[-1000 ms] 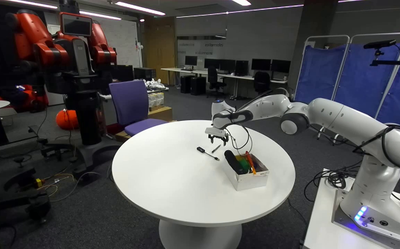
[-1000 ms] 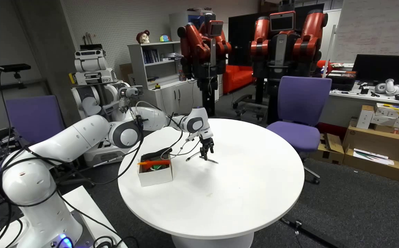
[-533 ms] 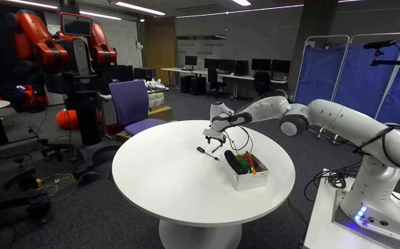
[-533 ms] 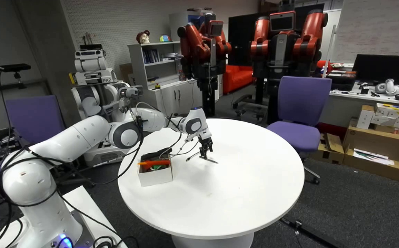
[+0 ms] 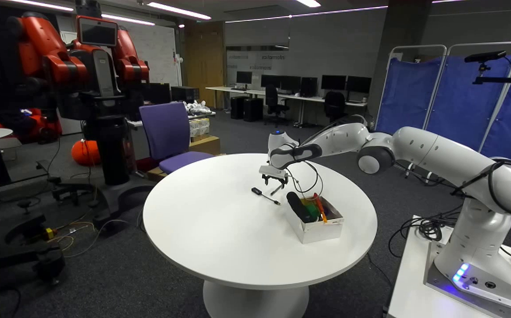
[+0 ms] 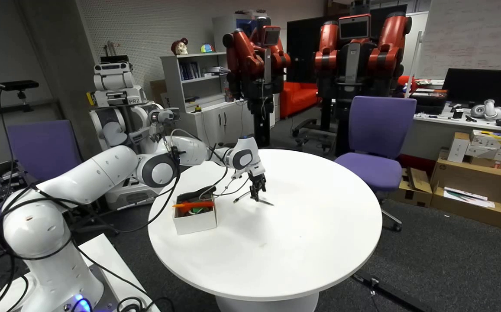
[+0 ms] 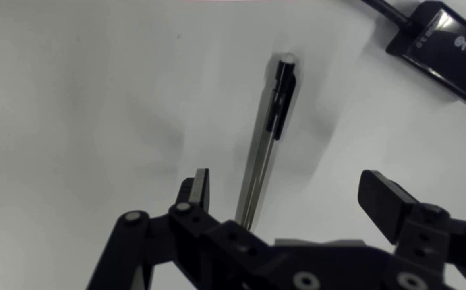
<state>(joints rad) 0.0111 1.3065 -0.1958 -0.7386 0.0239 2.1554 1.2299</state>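
The outstretched arm (image 5: 440, 154) points its gripper (image 7: 287, 191) down, spread wide, over a slim, straight, seemingly translucent pen (image 7: 264, 155).

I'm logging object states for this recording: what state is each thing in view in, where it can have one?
Gripper: open, holding nothing
Pen: lying on the table, not gripped
Black adapter: lying on the table, not held
White box: upright, open-topped, with things inside
Arm's base lights: lit blue
Red robots' screens: dark
Desk monitors: dark
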